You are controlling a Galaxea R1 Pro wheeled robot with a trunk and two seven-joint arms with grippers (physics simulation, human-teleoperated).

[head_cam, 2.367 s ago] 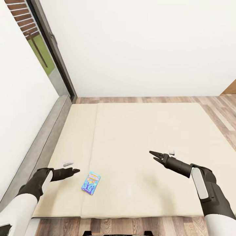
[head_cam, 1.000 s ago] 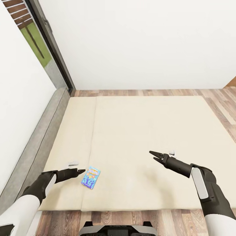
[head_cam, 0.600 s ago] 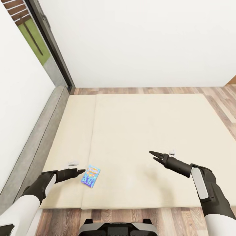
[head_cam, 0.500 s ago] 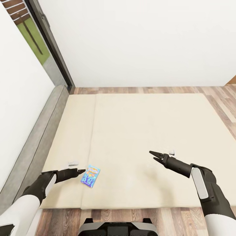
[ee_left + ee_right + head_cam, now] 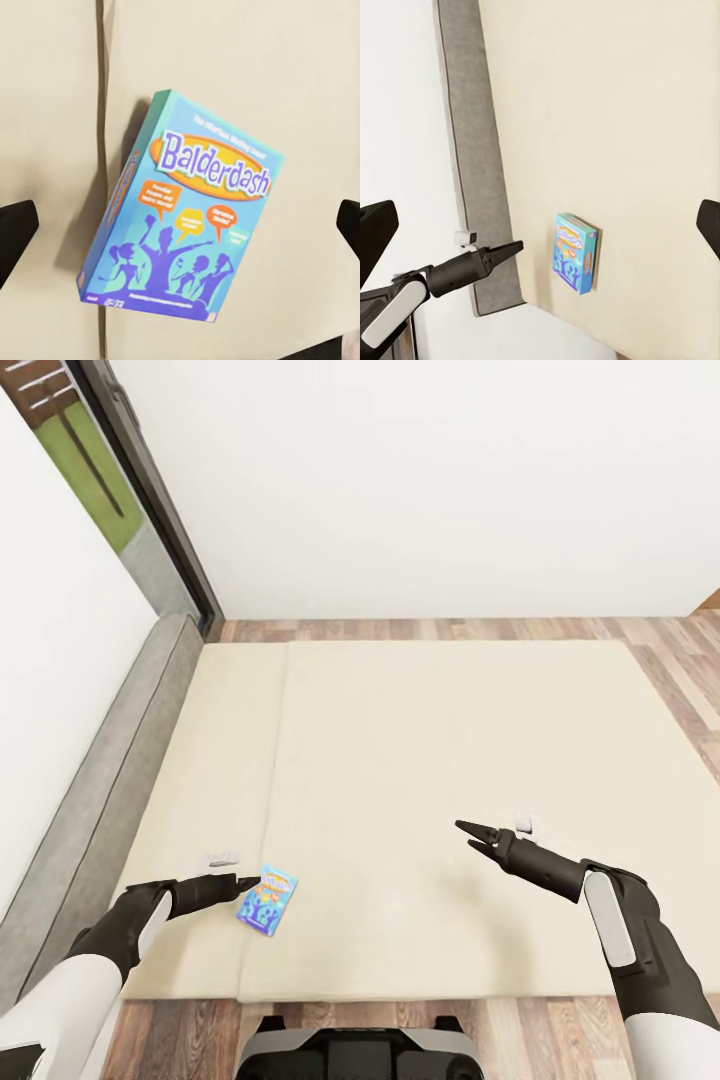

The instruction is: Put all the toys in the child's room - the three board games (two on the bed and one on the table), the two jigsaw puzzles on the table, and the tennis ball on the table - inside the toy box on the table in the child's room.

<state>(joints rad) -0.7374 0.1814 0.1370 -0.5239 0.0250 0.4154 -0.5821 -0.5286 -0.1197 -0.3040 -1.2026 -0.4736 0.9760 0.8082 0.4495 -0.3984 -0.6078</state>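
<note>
The blue board game (image 5: 267,898) lies flat on the bed (image 5: 420,760), lower left of my head view. My base has rolled forward slightly; my left gripper (image 5: 243,881) hovers at its edge, jaws spread, nothing grasped. Right gripper (image 5: 466,834) also open.

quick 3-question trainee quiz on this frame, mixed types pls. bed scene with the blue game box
1. True or false: the left hand is shut on the blue board game.
2. The printed title on that box, readable in the left wrist view, is: A) SKIP-BO B) Balderdash C) Monopoly
3. Fill in: the box lies flat on the beige ____ of the bed, near its foot edge.

Key
1. False. The hand's tips sit just beside the box, and in the left wrist view its fingers stand wide apart on either side.
2. B
3. mattress
</note>
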